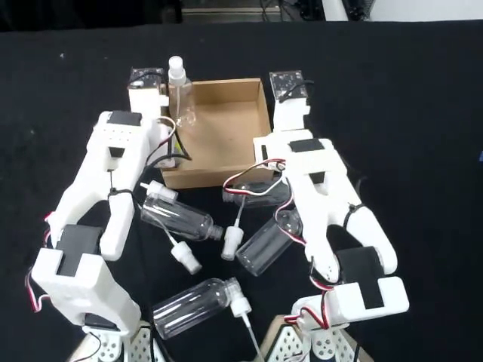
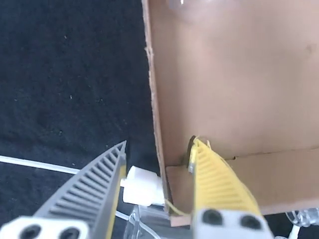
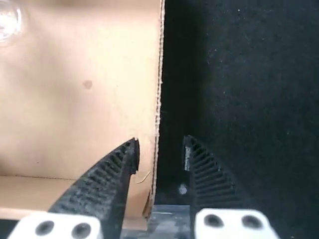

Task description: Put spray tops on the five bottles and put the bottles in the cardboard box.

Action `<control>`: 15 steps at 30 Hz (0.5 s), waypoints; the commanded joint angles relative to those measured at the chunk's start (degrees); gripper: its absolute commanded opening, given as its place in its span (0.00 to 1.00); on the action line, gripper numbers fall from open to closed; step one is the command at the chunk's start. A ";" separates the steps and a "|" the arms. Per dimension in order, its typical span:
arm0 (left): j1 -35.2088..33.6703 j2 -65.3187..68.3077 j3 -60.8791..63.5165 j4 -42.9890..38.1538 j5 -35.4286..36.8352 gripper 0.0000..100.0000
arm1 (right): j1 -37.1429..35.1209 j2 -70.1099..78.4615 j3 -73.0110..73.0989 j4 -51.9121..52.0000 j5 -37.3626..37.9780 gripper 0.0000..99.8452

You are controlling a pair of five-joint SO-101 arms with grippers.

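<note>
Claws | left claw (image 2: 158,145) released, astride cardboard box (image 2: 234,74) wall; right claw (image 3: 161,144) released, astride another wall

Cardboard box (image 1: 198,179) sits mid-table, toward the back. One bottle (image 1: 179,94) stands upright in its rear-left corner. Four bottles (image 1: 181,218) lie on the table (image 1: 407,113) just in front, loose spray tops (image 1: 186,256) between them.

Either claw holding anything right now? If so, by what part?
Nothing held. Both open: left claw straddles a cardboard box corner, with a white spray top lying unclamped in the gap; right claw straddles the box's side wall, not gripping it.
</note>
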 commanded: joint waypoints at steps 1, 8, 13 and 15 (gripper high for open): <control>1.45 -0.97 -0.31 -0.09 0.35 0.17 | -0.70 -0.22 -3.38 -1.32 0.62 0.12; 1.54 -0.70 -0.22 0.00 0.44 0.17 | -0.79 -0.22 -2.15 -1.58 0.70 0.12; 2.33 -0.70 -0.22 -0.09 2.37 0.05 | -0.70 -0.22 -2.07 -1.58 0.62 0.09; 3.03 -0.70 -0.22 -0.09 2.37 0.03 | -0.70 -0.22 -1.89 -1.58 0.79 0.05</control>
